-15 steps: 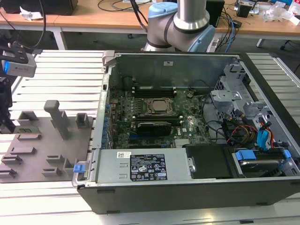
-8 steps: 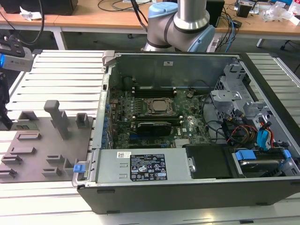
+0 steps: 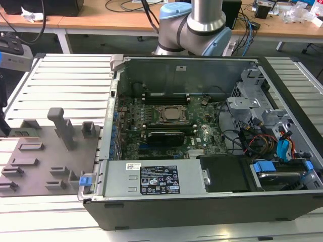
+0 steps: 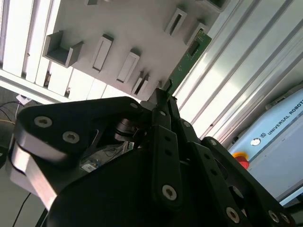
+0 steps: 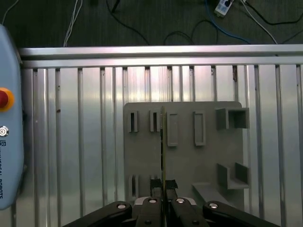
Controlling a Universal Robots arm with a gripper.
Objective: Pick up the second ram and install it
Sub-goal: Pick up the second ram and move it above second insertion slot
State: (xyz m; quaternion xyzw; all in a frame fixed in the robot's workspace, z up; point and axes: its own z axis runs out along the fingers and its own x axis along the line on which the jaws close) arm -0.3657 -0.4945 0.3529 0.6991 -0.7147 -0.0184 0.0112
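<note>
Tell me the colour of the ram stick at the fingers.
The ram stick is green, clearest in the second wrist view.

Counts, first wrist view: we log one green ram stick (image 5: 163, 142), one gripper (image 5: 163, 189), one grey holder plate (image 5: 189, 165) and one red button (image 5: 4, 98). Exterior view: we log one open computer case (image 3: 202, 206), one processor socket (image 3: 170, 114) and one robot arm (image 3: 202, 25).

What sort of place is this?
Probably a robotics lab: an open computer case lies on a slatted metal table, a robot arm stands behind it, and its gripper holds the second ram.
</note>
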